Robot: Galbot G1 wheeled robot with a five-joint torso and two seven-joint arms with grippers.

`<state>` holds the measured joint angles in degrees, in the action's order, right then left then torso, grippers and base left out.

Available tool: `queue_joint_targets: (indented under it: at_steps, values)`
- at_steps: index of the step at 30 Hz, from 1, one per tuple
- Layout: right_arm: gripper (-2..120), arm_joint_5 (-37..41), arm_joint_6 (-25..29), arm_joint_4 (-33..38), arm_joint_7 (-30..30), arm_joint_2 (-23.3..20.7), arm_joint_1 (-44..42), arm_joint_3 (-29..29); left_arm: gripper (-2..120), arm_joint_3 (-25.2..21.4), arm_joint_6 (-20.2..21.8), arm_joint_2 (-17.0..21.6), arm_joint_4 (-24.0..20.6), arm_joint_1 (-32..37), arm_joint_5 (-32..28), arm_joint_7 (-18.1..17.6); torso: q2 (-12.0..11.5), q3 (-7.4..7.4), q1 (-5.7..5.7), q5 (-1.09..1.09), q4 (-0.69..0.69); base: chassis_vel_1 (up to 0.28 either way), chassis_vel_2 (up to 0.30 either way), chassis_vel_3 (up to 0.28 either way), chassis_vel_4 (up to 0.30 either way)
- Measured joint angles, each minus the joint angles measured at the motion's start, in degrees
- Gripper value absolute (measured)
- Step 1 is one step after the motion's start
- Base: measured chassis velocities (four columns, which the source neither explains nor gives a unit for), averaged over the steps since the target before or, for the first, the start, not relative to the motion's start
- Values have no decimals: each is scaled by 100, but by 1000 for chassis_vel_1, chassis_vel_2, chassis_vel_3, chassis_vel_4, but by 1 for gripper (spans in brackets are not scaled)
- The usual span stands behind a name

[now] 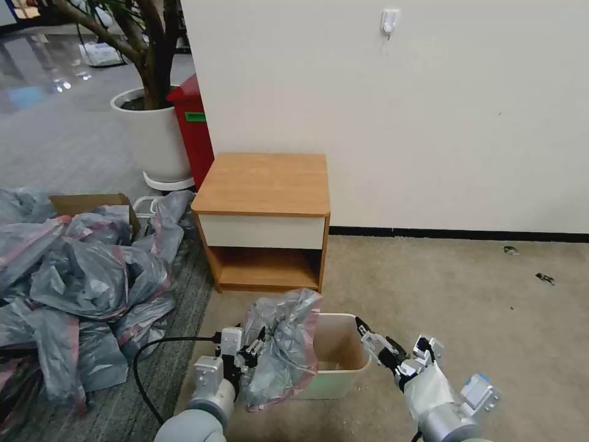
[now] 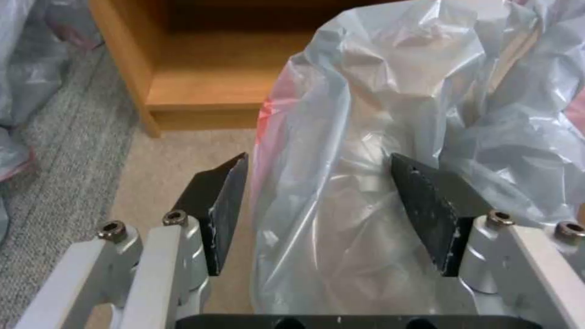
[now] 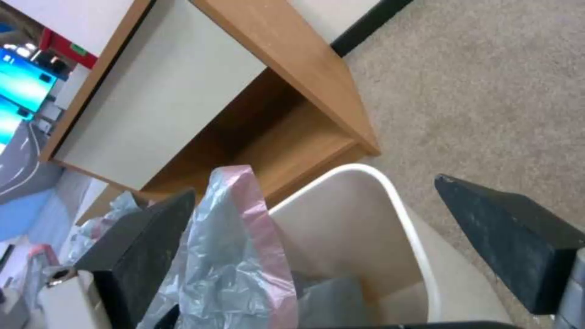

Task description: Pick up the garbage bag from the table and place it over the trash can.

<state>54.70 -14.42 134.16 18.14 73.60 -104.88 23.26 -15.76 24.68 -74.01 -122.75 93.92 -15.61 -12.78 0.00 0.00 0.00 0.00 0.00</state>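
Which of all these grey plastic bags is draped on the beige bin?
The single garbage bag hanging over the trash can's left rim, between the left gripper's open fingers. The other bags lie heaped on the floor, far left.

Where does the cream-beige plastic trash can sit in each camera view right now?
Head view: the cream-beige plastic trash can stands bottom centre, before the wooden bedside table.
Left wrist view: not visible; the translucent grey garbage bag covers that side.
Right wrist view: its white rim curves through lower centre.
Shared landmark: the table's open shelf.
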Motion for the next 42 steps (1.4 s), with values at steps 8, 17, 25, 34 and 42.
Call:
queue_joint_targets:
  at_steps: [8,17,25,34,42]
  values:
    - [100,-31,16,-28,0,24,19,-4,52,98,50,12,118,-81,-8,5,0,0,0,0,0,0,0,0,0]
    - [100,-39,21,-42,0,49,26,-12,39,295,107,-8,274,-188,-9,-5,0,0,0,0,0,0,0,0,0]
    - [100,-48,25,-28,0,55,31,3,35,351,131,-15,396,-246,-11,-25,0,0,0,0,0,0,0,0,0]
    - [100,-274,28,58,-13,53,42,-57,10,397,180,-54,482,-298,-27,-58,0,0,0,0,0,0,0,0,0]
    - [100,-702,-344,254,-406,-26,-64,-123,7,389,-122,-78,503,-246,-50,-242,0,0,0,-3,-1,0,0,0,0]
